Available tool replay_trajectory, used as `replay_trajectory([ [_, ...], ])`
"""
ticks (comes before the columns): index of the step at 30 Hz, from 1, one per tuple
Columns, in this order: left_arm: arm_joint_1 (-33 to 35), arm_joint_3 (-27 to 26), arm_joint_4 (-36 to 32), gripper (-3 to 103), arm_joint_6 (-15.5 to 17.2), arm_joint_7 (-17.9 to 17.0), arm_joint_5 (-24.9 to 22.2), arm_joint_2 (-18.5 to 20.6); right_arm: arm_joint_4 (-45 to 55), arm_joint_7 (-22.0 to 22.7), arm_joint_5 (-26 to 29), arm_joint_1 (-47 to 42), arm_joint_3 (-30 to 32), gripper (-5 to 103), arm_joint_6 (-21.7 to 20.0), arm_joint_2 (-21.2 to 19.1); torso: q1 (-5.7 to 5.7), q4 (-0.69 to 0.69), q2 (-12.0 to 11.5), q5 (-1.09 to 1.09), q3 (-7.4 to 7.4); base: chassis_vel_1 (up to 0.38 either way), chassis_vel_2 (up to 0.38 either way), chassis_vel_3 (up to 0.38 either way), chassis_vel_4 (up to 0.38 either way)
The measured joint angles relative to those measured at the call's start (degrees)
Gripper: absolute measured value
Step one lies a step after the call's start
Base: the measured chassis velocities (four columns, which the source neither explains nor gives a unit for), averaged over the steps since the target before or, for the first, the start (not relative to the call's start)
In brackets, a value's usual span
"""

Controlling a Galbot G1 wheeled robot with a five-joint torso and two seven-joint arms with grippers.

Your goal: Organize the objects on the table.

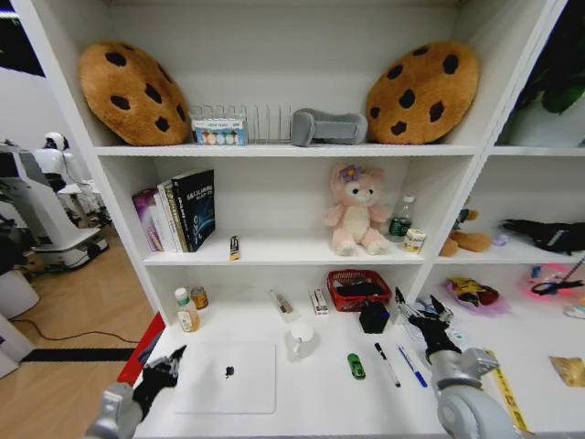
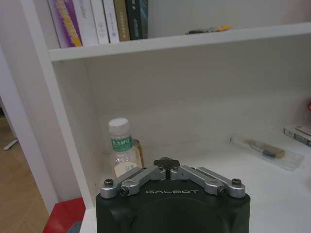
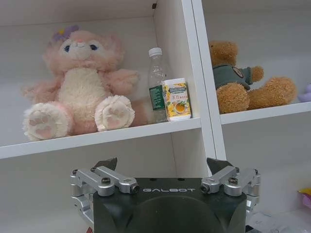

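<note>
The long white desk is carrying scattered clutter awaiting sorting: a flat silver laptop lower left, a small green toy car centre. The right tool is hovering wide, empty; the left tool is pinched closed, empty.

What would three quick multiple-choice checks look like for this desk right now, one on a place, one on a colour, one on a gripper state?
1. Where is the toy car?
A. on the laptop
B. on the desk, between the mug and the pens
C. in the red basket

2. What colour is that car?
A. green
B. red
C. yellow

3. How does the left gripper stand?
A. shut on a pen
B. wide open
C. shut, holding nothing

Answers:
1 B: it lies on the desk, right of the mug and left of the pens.
2 A: its body is green.
3 C: in the left wrist view the fingertips meet with nothing between them.
</note>
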Motion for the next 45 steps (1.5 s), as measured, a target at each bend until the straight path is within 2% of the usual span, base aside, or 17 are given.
replay_trajectory([
  [1,0.0,0.0,0.0,0,0.0,0.0,0.0,0.0,0.0,0.0,0.0,0.0,0.0,100,0.0,0.0,0.00,0.00,0.0,0.00,0.00,0.000,0.000,0.000,0.000],
  [6,-3.1,-1.8,-1.2,0,0.2,-5.3,-4.9,-0.5,1.2,-0.1,0.2,-1.1,0.3,100,-0.2,-1.0,0.00,0.00,0.0,-0.01,0.00,0.000,0.000,0.000,0.000],
  [13,-4.5,-2.7,-2.6,-1,-0.7,-10.3,-4.0,-2.6,2.2,-0.7,0.0,-2.7,0.6,100,-0.2,-1.2,0.00,0.01,0.0,-0.01,0.00,0.000,0.000,0.000,0.000],
  [19,-4.6,-5.2,-3.6,26,-1.0,-12.5,-5.0,-2.6,2.5,-1.3,-0.5,-3.3,0.2,100,0.2,-0.8,0.00,0.01,0.0,-0.01,0.00,0.000,0.000,0.000,0.000],
  [21,-4.6,-5.4,-3.6,26,-1.0,-12.6,-5.2,-2.5,2.6,-1.3,-0.5,-3.3,0.2,100,0.3,-0.8,0.00,0.01,0.0,0.00,0.00,0.000,0.000,0.000,0.000],
  [22,-4.7,-5.6,-3.6,32,-1.0,-12.7,-5.4,-2.4,2.8,-1.4,-0.5,-3.4,0.2,100,0.3,-0.9,0.00,0.01,0.0,0.00,0.00,0.000,0.000,0.000,0.000],
  [23,-4.7,-5.6,-3.6,32,-1.0,-12.7,-5.4,-2.4,2.8,-1.4,-0.5,-3.4,0.2,100,0.3,-0.9,0.00,0.01,0.0,0.00,0.00,0.000,0.000,0.000,0.000],
  [25,-4.7,-5.9,-4.0,47,-1.0,-12.8,-5.7,-2.6,3.4,-1.9,-0.5,-3.9,0.5,100,0.3,-1.2,0.00,0.00,0.0,0.00,0.00,0.000,0.000,0.000,0.000],
  [26,-4.7,-5.9,-4.0,47,-1.0,-12.8,-5.7,-2.6,3.4,-1.9,-0.5,-3.9,0.5,100,0.3,-1.2,0.00,0.00,0.0,0.00,0.00,0.000,0.000,0.000,0.000],
  [27,-4.8,-6.1,-4.2,53,-0.9,-12.8,-5.8,-2.6,3.7,-2.3,-0.4,-4.0,0.6,100,0.2,-1.4,0.00,0.00,0.0,-0.01,-0.01,0.000,0.000,0.000,0.000],
  [29,-4.7,-6.1,-4.4,53,-0.8,-12.9,-5.9,-2.6,3.8,-2.4,-0.4,-4.0,0.5,100,0.2,-1.4,0.00,0.01,0.0,-0.01,-0.01,0.000,0.000,0.000,0.000],
  [30,-4.6,-6.3,-4.6,64,-0.7,-12.9,-6.1,-2.5,3.8,-2.5,-0.4,-3.9,0.4,100,0.2,-1.4,0.00,0.01,0.0,-0.01,0.00,0.000,0.000,0.000,0.000],
  [31,-4.6,-6.5,-4.8,64,-0.6,-12.9,-6.3,-2.4,3.8,-2.6,-0.4,-3.9,0.3,100,0.2,-1.4,0.00,0.01,0.0,0.00,0.00,0.000,0.000,0.000,0.000],
  [32,-4.5,-6.6,-4.8,70,-0.5,-12.9,-6.4,-2.3,3.8,-2.6,-0.3,-3.8,0.2,100,0.2,-1.4,0.00,0.01,0.0,0.00,0.00,0.000,0.000,0.000,0.000],
  [34,-4.5,-7.4,-5.1,90,-0.3,-13.0,-7.0,-2.0,3.7,-4.1,-0.3,-4.1,-0.2,100,0.1,-2.1,0.00,0.01,0.0,-0.01,0.00,0.000,0.000,0.000,0.000],
  [37,-4.6,-7.3,-5.1,98,-0.3,-13.0,-7.0,-2.2,3.7,-4.5,-0.5,-4.8,-0.4,100,0.0,-2.0,0.00,0.01,0.0,0.00,0.00,0.000,0.000,0.000,0.000],
  [45,-5.0,-6.6,-4.7,100,-0.2,-13.0,-6.7,-2.7,4.1,-5.4,-1.1,-6.8,-0.3,100,-0.4,-1.9,-0.01,0.01,0.0,0.00,-0.01,0.000,0.000,0.000,0.000],
])
